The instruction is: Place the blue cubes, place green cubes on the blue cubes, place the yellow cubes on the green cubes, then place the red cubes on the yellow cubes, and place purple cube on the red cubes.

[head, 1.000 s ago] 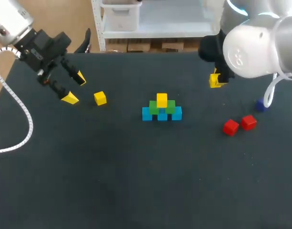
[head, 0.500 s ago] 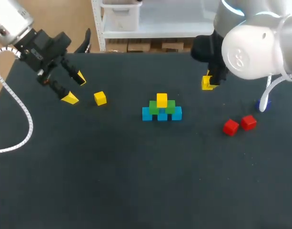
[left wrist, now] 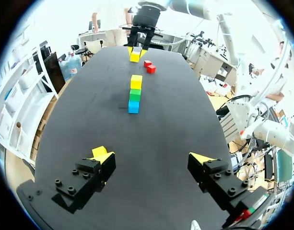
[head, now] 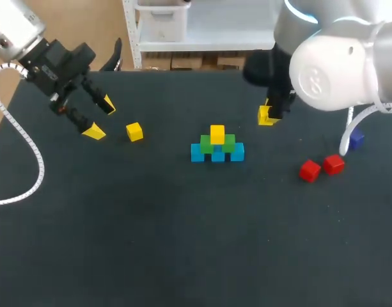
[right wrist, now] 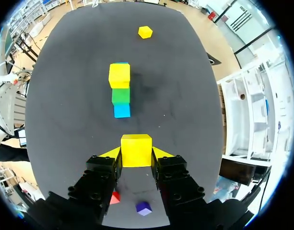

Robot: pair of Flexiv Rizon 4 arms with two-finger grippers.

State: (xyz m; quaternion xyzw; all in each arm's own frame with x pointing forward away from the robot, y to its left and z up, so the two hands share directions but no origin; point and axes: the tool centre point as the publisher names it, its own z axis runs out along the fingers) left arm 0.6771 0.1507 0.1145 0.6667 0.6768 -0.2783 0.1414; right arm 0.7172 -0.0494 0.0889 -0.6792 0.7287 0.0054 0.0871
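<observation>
**Yellow cube carried toward the stack**

In the last second the right gripper (right wrist: 136, 158) has moved across the table (head: 151, 230) toward the stack (head: 217, 148). Its jaws are clamped on a yellow cube (right wrist: 136, 150), which is held above the surface and near the stack but not yet over it. So the yellow layer seems to be in progress. The left gripper (left wrist: 151, 158) has not moved; its jaws are wide apart, with a spare yellow cube (head: 134, 132) just beside it. Two red cubes (head: 321, 167) and the purple cube (head: 356, 139) wait on the dark mat. Space beside the stack's top yellow looks tight.
</observation>
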